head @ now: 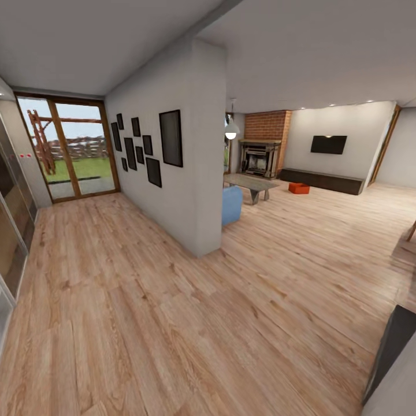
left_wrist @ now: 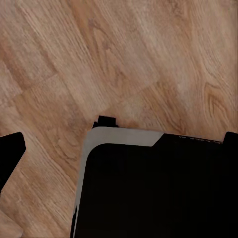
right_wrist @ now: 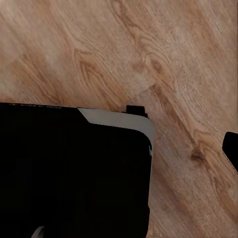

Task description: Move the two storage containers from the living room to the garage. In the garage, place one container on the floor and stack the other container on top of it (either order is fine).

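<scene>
Both my wrist cameras pointed down at the light wood plank flooring (left_wrist: 124,59) beside my black base (right_wrist: 74,173). I could not tell either gripper's state. One orange-red rectangular bin (head: 299,188) sat far ahead, before the long dark low cabinet (head: 323,181).

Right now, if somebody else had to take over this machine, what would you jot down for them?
Grippers: neither arm's jaws can be judged from these pictures; the wrist cameras look down on light wood plank floor and the robot's dark base.
Things: one orange-red rectangular storage bin sits on the floor far ahead, near the red-brick fireplace and long dark low cabinet. The second is not spotted.
Done: nothing carried.
Left: fetch both, stack them in the garage.
</scene>
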